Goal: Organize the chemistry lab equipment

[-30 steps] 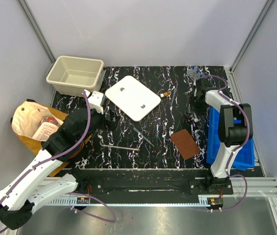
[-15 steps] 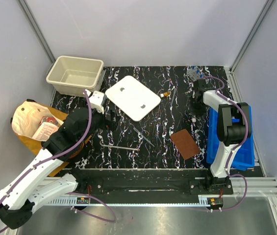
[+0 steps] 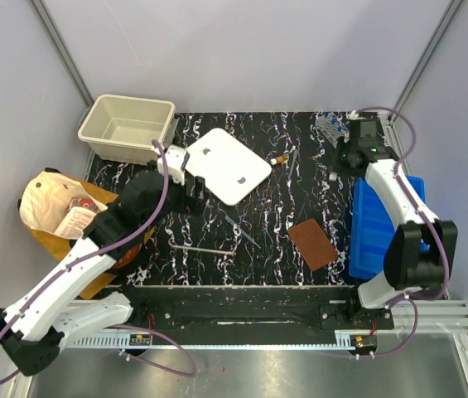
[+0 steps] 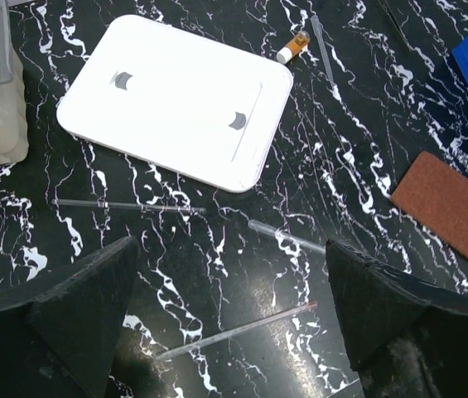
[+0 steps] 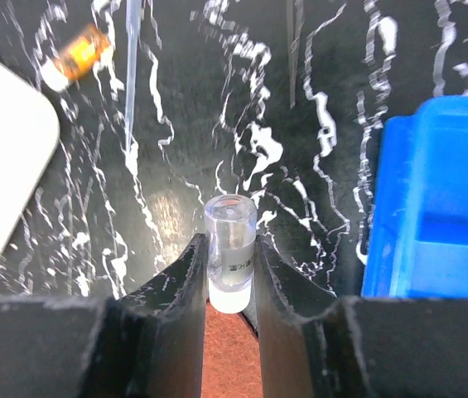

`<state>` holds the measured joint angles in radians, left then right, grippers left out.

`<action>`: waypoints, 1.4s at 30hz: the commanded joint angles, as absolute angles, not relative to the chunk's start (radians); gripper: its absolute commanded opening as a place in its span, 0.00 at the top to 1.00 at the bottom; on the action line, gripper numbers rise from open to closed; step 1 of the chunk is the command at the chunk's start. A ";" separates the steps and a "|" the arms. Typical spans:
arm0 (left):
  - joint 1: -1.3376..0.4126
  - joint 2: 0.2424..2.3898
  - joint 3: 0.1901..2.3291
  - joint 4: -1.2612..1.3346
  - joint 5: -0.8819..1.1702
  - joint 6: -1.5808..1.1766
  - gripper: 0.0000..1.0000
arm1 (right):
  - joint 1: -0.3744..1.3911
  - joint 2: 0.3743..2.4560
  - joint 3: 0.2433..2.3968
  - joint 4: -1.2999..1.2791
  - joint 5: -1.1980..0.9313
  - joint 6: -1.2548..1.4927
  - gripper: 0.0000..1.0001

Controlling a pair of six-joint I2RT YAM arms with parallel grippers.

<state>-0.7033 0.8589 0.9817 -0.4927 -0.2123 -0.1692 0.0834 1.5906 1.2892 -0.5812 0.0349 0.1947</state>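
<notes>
While the left gripper (image 4: 229, 257) hangs wide open over the table's middle, the right gripper (image 5: 231, 278) pinches a clear vial (image 5: 230, 232), axis across the fingers, just left of the blue bin (image 5: 441, 207). The rack (image 3: 326, 126) in the far right corner lies nearest this arm.

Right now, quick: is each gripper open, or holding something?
Left gripper: open, holding nothing.
Right gripper: closed on a small clear vial.
</notes>
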 commanded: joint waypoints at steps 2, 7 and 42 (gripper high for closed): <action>-0.696 0.988 1.199 -0.535 -0.255 -0.212 0.01 | -0.070 1.439 1.264 -0.554 0.081 0.386 0.77; -0.695 1.008 1.180 -0.506 -0.333 -0.198 0.01 | -0.239 1.339 1.142 -0.470 0.077 0.497 0.77; -0.698 0.914 1.043 -0.434 -0.273 -0.158 0.01 | -0.397 1.592 1.167 -0.321 0.164 0.591 0.57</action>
